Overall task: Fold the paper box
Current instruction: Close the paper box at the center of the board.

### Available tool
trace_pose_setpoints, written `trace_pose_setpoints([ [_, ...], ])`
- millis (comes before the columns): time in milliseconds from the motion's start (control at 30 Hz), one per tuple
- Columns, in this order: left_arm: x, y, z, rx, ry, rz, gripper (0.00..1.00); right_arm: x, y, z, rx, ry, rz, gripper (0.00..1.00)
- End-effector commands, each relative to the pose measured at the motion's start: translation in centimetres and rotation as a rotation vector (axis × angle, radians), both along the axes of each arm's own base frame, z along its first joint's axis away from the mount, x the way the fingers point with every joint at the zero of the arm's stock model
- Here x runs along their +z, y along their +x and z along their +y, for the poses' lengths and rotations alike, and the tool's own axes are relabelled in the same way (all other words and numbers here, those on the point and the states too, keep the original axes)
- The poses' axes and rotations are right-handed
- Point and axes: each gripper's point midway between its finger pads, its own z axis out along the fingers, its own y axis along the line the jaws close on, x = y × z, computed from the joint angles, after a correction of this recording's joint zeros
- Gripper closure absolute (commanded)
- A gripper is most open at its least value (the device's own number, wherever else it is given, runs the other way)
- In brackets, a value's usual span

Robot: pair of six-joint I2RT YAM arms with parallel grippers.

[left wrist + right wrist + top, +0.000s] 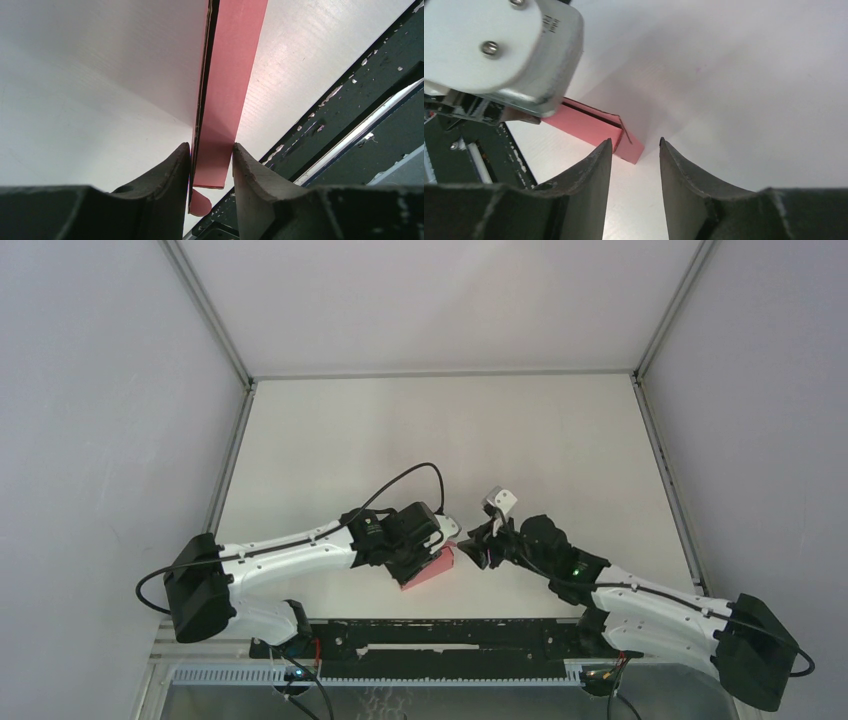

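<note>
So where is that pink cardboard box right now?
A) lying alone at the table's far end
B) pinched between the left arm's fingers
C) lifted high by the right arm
B: the left wrist view shows the paper box squeezed between the left fingers, while the right fingers stand open near its end.

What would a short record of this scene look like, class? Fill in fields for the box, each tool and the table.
object: paper box, pink, low on the table
left tool: closed on the paper box, one finger on each side
right tool: open, nothing between its fingers; the box's end lies just beyond the fingertips
surface: white table
fold state: a dark slit shows along the box's top edge
</note>
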Motion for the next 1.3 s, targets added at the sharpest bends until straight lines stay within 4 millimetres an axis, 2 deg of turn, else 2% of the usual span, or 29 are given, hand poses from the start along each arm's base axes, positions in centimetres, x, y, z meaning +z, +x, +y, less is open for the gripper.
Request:
trace_pose_setpoints([
  [0,1.9,0.5,-1.8,-0.025,-0.057,-0.018,0.59,1.7,1.1,0.5,0.008,0.075,-0.103,0.53],
  [133,1.9,0.4,-1.8,-0.026,-0.059,-0.016,0.59,1.2,1.3,0.8,0.027,0.075,-0.107,0.56],
  [500,2.1,0.3,-1.9,-0.030,-0.065,-0.011,0.59,1.5,1.2,1.5,0.104,0.116,-0.110,0.55],
  [800,2.0,0.3,-1.9,-0.032,-0.067,-0.007,0.59,0.7,0.7,2.3,0.173,0.111,-0.053,0.59],
  [1267,1.9,0.2,-2.0,-0.035,-0.066,-0.005,0.59,0.9,0.9,2.8,0.191,0.123,-0.042,0.62],
])
